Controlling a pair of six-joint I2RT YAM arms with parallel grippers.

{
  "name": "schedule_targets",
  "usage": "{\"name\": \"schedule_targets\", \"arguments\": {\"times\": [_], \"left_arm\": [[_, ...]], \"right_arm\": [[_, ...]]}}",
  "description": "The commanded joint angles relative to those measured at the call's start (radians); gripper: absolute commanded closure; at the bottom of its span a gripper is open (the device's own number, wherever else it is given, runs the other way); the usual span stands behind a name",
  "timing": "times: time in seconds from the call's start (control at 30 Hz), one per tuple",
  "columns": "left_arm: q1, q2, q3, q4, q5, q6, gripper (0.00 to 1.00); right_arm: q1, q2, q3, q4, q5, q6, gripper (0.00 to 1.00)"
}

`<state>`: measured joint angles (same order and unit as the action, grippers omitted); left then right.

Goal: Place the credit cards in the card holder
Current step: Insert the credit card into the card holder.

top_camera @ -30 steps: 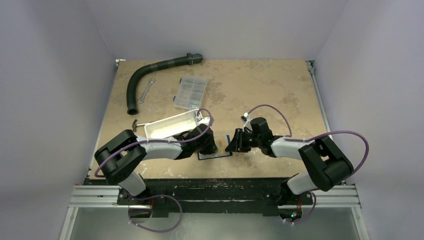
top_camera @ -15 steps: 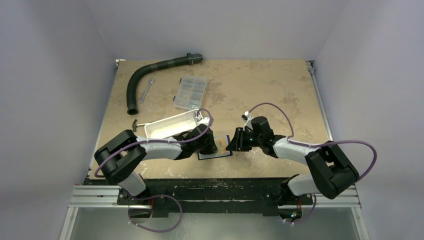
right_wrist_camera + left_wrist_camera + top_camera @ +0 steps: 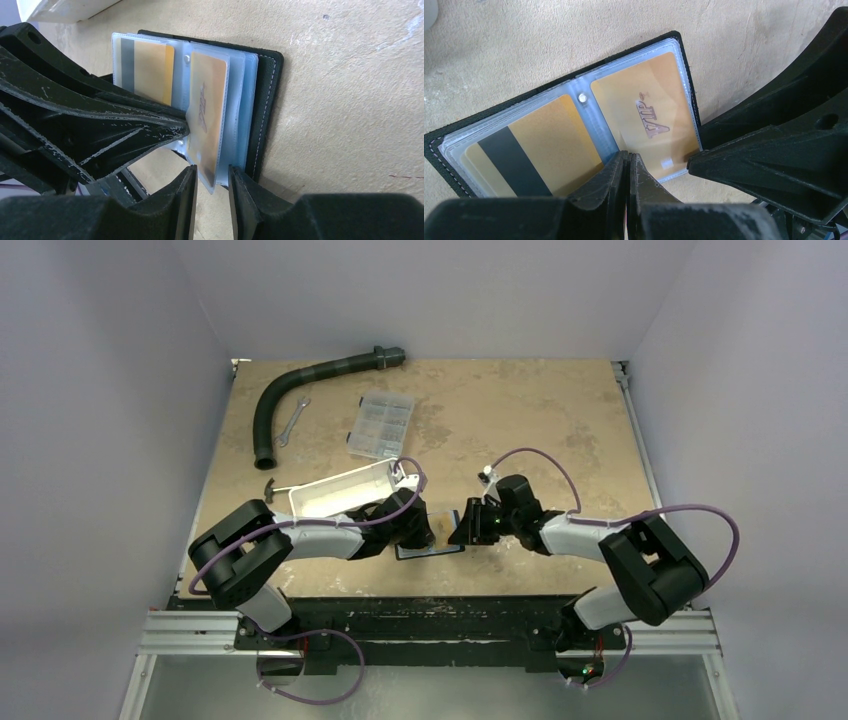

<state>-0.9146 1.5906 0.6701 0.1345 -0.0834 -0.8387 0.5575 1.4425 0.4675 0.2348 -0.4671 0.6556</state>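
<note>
The black card holder lies open on the table between my two grippers. In the left wrist view its black cover frames clear sleeves holding an orange card marked VIP and an orange card with a black stripe. My left gripper is shut, its tips at the holder's near edge by the spine. My right gripper is open, its jaws straddling the lifted sleeve edge with the orange card. The holder's cover lies flat. No bluish-grey or silvery card shows.
A white tray stands just behind my left arm. A clear compartment box, a wrench and a dark hose lie at the back left. My two grippers almost touch over the holder.
My right gripper has shifted slightly left, closer onto the holder. The left arm and the holder have not visibly moved.
</note>
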Motion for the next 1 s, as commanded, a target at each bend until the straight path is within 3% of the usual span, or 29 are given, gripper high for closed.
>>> {"name": "schedule_targets", "arguments": {"times": [0.0,0.4,0.7,0.97], "left_arm": [[0.003,0.02,-0.042,-0.112,-0.018,0.006,1.0],[0.003,0.023,-0.045,-0.106,-0.015,0.006,1.0],[0.005,-0.049,-0.026,-0.132,-0.015,0.009,1.0],[0.084,-0.229,0.006,-0.234,0.077,0.001,0.83]], "right_arm": [[0.016,0.002,0.025,0.047,-0.022,0.017,0.65],[0.045,-0.077,0.072,-0.052,0.027,0.004,0.64],[0.054,0.017,0.085,0.053,-0.02,0.024,0.64],[0.057,0.053,0.13,0.057,-0.033,0.018,0.63]]}}
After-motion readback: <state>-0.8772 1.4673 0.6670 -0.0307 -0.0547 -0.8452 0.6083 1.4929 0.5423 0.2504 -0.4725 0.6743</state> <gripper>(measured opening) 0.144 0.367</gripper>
